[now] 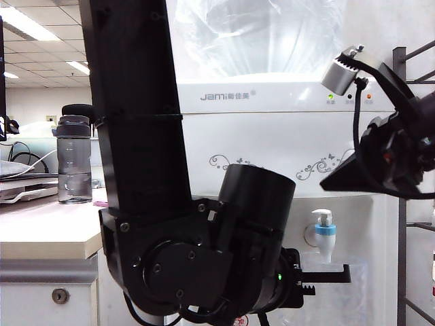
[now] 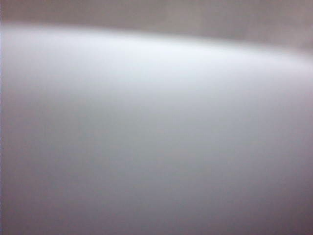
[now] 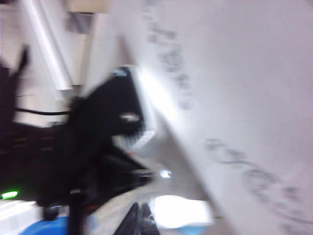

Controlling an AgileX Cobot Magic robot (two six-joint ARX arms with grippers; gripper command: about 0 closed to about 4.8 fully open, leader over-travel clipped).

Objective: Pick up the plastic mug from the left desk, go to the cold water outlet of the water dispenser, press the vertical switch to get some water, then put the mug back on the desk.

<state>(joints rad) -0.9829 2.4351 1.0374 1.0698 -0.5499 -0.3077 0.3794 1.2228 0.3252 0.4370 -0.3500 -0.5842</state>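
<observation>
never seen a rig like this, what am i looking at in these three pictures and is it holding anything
This is a robot with two black arms, each ending in a two-finger gripper. The exterior view comes from a camera off the arms: the left gripper, shut, sits just below the blue-collared tap of the white water dispenser; whether it holds anything is unclear. The right gripper hangs upper right, apparently shut. A dark bottle stands on the desk. The other two views come from cameras on the wrists; both are blurred.
</observation>
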